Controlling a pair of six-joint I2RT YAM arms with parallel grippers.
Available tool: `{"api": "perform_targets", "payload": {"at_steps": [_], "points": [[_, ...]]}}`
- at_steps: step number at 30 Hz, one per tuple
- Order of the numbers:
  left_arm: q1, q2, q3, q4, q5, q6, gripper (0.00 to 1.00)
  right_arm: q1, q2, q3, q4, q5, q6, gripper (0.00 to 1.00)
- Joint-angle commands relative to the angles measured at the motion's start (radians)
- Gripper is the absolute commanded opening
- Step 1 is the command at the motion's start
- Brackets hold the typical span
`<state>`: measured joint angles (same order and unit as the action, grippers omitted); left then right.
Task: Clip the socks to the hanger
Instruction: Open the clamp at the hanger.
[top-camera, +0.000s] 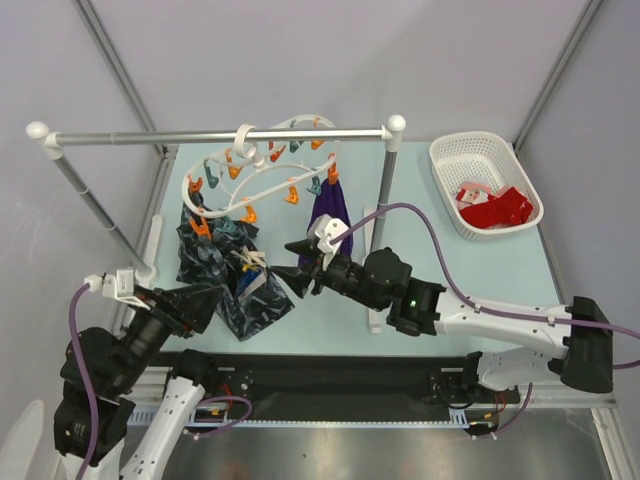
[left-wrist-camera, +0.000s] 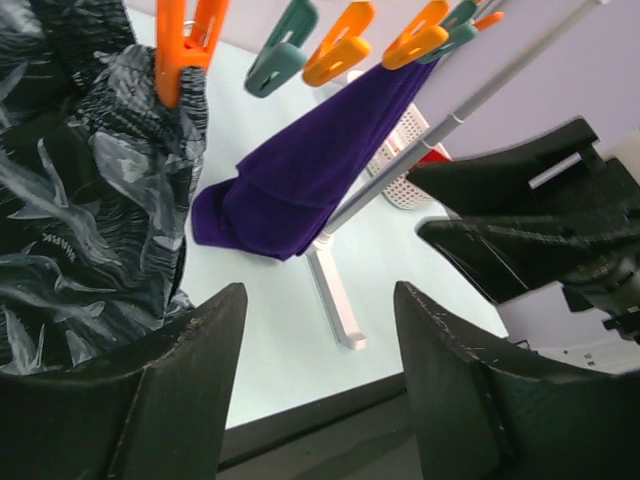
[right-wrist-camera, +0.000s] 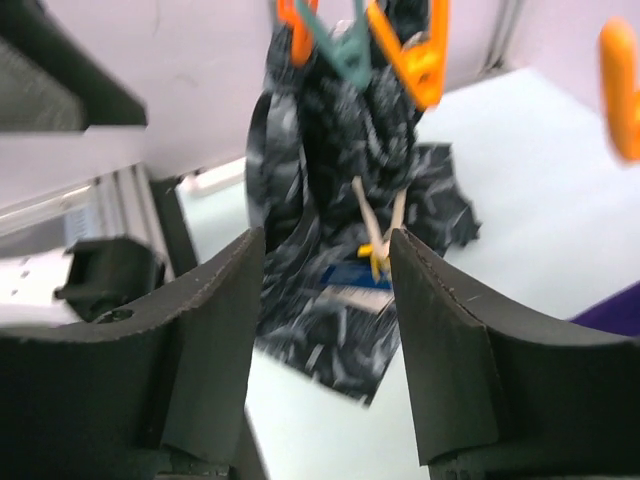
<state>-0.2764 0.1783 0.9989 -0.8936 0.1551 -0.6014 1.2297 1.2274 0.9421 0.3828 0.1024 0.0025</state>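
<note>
Holds nothing in left claw (left-wrist-camera: 320, 300), spread wide; same in right claw (right-wrist-camera: 325, 245), dark navy marbled cloth (right-wrist-camera: 335, 150) at twelve o'clock.

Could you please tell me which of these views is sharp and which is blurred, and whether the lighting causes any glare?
Top external view: evenly lit and sharp, no glare. Left wrist view: the purple cloth and the dark marbled cloth are crisp. Right wrist view: blurred; that cloth and the orange clothespin smear, and only the right end effector looks fairly sharp.
</note>
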Motion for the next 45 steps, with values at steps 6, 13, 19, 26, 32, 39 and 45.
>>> {"api": "perform_targets", "payload": {"at_steps": [6,13,19,26,32,39,45], "points": [[0.008,-0.056,-0.034,0.070,0.069,-0.029,0.65,0.005,0.169,0.158,0.238,0.059,-0.260,0.61],[0.008,-0.063,-0.019,0.061,0.095,-0.023,0.65,-0.004,0.303,0.230,0.306,0.063,-0.369,0.60],[0.008,-0.054,0.013,0.039,0.106,0.005,0.65,-0.035,0.336,0.245,0.309,0.045,-0.375,0.60],[0.008,-0.045,0.015,0.056,0.121,0.006,0.65,-0.059,0.363,0.290,0.283,0.023,-0.371,0.59],[0.008,-0.034,0.017,0.070,0.133,0.006,0.65,-0.084,0.380,0.304,0.272,0.017,-0.348,0.58],[0.008,-0.045,0.095,-0.022,-0.064,0.026,0.63,-0.075,0.385,0.264,0.284,0.080,-0.289,0.64],[0.008,-0.071,0.173,-0.064,-0.184,0.054,0.64,-0.036,0.380,0.204,0.309,0.126,-0.271,0.70]]}}
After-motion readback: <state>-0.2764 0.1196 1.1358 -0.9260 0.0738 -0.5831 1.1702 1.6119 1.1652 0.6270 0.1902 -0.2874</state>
